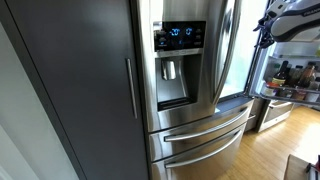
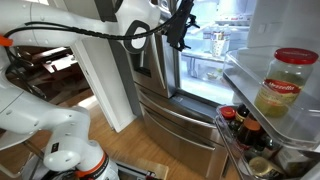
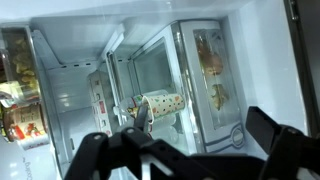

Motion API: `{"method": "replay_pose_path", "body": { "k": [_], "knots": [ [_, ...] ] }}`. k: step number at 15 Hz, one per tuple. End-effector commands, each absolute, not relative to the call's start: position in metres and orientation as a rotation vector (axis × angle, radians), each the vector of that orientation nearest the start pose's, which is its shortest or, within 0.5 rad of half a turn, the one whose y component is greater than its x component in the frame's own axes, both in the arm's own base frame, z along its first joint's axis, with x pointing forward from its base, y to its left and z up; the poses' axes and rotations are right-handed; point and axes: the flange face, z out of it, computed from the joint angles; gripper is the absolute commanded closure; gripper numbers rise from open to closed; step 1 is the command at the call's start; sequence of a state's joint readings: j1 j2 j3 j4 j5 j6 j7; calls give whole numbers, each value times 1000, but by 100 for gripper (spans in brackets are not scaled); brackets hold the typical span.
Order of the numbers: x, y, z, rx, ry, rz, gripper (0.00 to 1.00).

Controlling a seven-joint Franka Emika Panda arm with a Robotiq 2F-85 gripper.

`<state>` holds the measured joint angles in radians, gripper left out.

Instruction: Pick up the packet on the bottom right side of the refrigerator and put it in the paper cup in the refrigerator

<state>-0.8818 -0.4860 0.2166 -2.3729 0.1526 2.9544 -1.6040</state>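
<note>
Exterior views come first. The refrigerator [image 1: 200, 90] fills the middle of one exterior frame, its right door swung open, and the gripper [image 1: 266, 30] is seen at the upper right edge, at the mouth of the lit compartment; no packet can be made out there. In the exterior view from the door side, the gripper [image 2: 182, 25] is seen at top centre, pointed into the refrigerator [image 2: 180, 105], with a jar [image 2: 283, 82] on the door shelf at the right.

Wrist view: the gripper [image 3: 185, 150] is spread wide and empty along the lower edge. A patterned, item stands upright near the centre, ahead of the jaws, its long axis running across the frame. It can be identified as a paper cup.
</note>
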Motion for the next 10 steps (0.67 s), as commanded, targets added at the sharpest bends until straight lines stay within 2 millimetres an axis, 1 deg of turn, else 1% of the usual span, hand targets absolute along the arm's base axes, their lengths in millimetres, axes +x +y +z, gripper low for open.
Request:
{"method": "replay_pose_path", "body": {
  "k": [1,3,6,10],
  "knots": [
    [340,-268,639,1971,799,478,0],
    [331,-270,644,1979,739,455,0],
    [323,-270,649,1992,680,419,0],
    [317,-267,648,2032,628,380,0]
  ]
}}
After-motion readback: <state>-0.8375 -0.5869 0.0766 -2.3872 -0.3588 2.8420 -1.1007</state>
